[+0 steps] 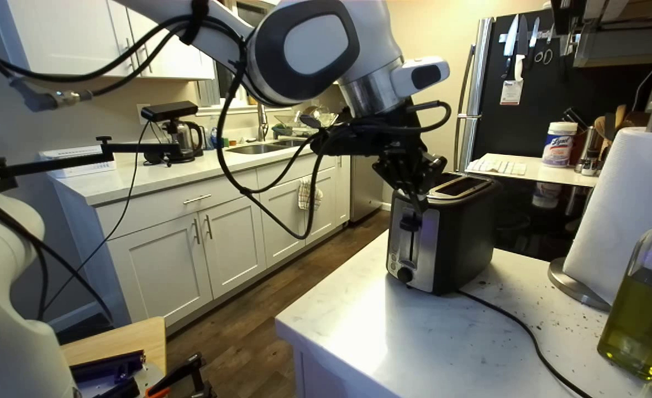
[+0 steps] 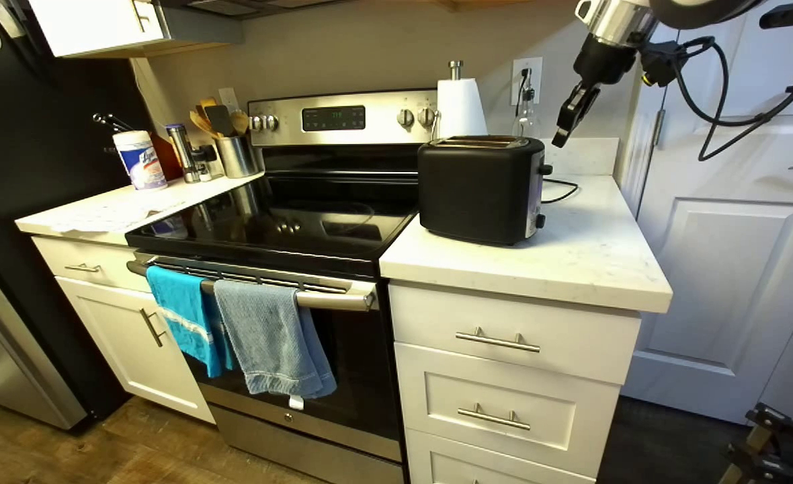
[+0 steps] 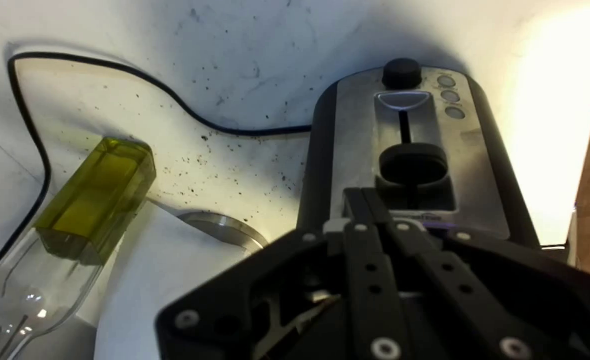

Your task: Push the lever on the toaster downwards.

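The black oval lever (image 3: 413, 159) sat high in its slot (image 3: 404, 126) on the steel-faced black toaster (image 2: 474, 191), which stood upright on the white marbled bench (image 1: 414, 342). From where I watched, 2 slim black fingers (image 3: 365, 245) were clenched against each other, above the lever and apart from it. A thin black cord (image 3: 255, 132) trailed from the toaster's side, and farther off stood a white paper towel roll (image 1: 616, 221) and a glass bottle (image 1: 641, 326) of yellow-green liquid.

A glass bottle (image 1: 643, 315) stands beside the paper-towel roll (image 1: 619, 215).
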`<action>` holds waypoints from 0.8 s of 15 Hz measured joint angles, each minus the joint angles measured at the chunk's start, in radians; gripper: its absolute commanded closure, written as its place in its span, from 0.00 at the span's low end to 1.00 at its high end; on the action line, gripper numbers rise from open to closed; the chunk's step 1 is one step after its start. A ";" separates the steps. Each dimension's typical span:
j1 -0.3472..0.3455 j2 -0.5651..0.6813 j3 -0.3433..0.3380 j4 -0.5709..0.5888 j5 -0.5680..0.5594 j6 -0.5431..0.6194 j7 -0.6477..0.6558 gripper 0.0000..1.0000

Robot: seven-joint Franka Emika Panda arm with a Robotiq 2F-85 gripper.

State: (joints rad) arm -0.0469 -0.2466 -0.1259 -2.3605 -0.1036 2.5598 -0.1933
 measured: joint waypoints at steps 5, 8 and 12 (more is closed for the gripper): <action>0.046 0.017 -0.033 0.004 0.182 0.016 -0.171 0.99; 0.061 0.016 -0.051 0.004 0.244 0.015 -0.239 0.99; 0.065 0.016 -0.054 0.018 0.256 -0.029 -0.259 0.99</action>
State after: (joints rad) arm 0.0184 -0.2304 -0.1802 -2.3427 0.1520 2.5309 -0.4527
